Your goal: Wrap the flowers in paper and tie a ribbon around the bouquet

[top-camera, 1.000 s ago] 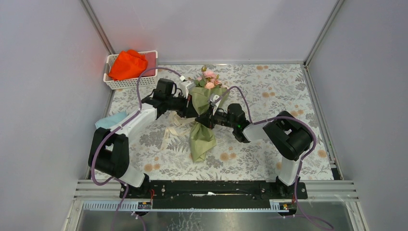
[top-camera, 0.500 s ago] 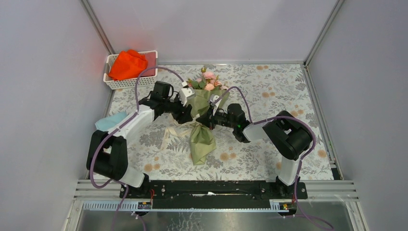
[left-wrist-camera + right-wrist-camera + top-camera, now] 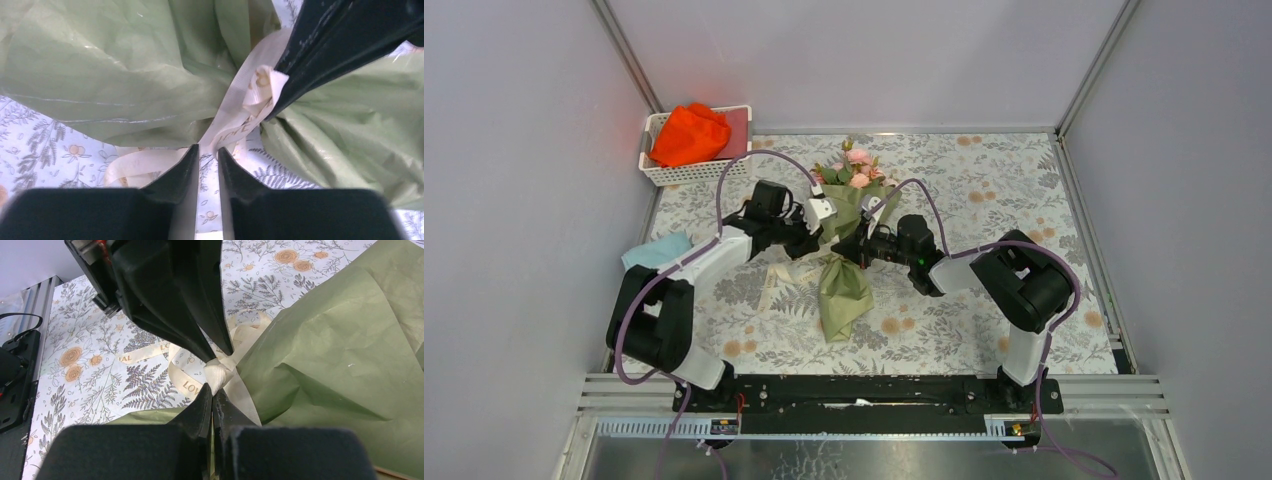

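The bouquet lies mid-table, its pink flowers (image 3: 856, 168) at the far end and the olive-green paper (image 3: 844, 290) fanning toward me. The cream ribbon (image 3: 244, 111) circles its waist, with loose loops trailing over the tablecloth (image 3: 779, 272). My right gripper (image 3: 213, 392) is shut on the bunched ribbon (image 3: 218, 374) at the waist; in the top view this gripper (image 3: 852, 250) sits on the bouquet's right. My left gripper (image 3: 206, 148) comes in from the left (image 3: 822, 236). Its jaws stand a narrow gap apart, with tablecloth showing between them and the ribbon just past the tips.
A white basket (image 3: 664, 172) holding an orange-red cloth (image 3: 689, 135) stands at the far left corner. A light blue cloth (image 3: 652, 250) lies at the table's left edge. Grey walls close in the floral tablecloth on three sides.
My left gripper opened off the bouquet's waist, drew back a little, and its jaws have since narrowed. The right gripper closed on the ribbon. The paper's near end shifted slightly toward me.
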Tool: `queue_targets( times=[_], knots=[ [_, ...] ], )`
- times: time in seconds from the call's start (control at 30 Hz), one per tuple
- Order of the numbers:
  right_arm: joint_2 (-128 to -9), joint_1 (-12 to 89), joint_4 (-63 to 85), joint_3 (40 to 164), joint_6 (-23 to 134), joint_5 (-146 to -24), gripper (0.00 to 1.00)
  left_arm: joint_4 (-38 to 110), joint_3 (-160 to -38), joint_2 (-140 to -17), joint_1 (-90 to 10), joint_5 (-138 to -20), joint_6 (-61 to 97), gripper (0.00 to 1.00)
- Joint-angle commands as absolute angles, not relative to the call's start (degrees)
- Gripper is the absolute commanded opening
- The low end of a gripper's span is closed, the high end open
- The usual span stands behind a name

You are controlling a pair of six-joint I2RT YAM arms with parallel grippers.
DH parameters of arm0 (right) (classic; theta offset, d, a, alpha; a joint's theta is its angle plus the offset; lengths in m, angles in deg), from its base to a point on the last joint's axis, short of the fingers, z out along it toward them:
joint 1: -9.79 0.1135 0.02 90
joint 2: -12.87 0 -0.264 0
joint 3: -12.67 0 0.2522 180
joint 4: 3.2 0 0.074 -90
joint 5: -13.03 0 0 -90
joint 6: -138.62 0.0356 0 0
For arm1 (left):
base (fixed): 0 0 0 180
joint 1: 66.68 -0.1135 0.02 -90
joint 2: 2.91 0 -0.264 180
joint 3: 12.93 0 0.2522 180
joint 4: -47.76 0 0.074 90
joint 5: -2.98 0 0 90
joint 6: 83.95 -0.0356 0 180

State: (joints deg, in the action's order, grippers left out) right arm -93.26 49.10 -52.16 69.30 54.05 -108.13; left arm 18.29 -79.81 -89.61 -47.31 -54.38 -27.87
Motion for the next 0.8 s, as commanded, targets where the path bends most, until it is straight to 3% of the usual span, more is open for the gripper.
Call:
queue_targets(
  times=[0.0,0.1,0.27,0.37,0.47,0.77],
  knots=[
    [-93.0,48.8,-57.3,69.7,54.3,-109.2,0.00,22.1,-80.1,-90.2,-46.4,-53.6,-27.6,0.16],
    [-93.2,48.6,-57.5,69.5,54.3,-109.1,0.00,19.2,-80.3,-89.5,-45.8,-50.3,-28.0,0.00],
    [-93.5,47.9,-57.8,69.1,54.4,-109.4,0.02,15.2,-81.8,-87.7,-45.7,-50.7,-27.1,0.00],
    [-92.3,46.9,-57.6,67.7,53.1,-109.2,0.19,10.3,-84.1,-86.1,-46.3,-51.9,-27.2,0.00],
    [-90.8,46.1,-54.9,67.2,50.6,-110.3,0.24,6.6,-85.5,-84.6,-46.3,-50.8,-26.9,0.00],
    [-80.6,45.7,-36.5,67.7,38.0,-115.3,0.74,5.7,-90.3,-82.4,-44.9,-44.1,-16.9,0.00]
  ],
)
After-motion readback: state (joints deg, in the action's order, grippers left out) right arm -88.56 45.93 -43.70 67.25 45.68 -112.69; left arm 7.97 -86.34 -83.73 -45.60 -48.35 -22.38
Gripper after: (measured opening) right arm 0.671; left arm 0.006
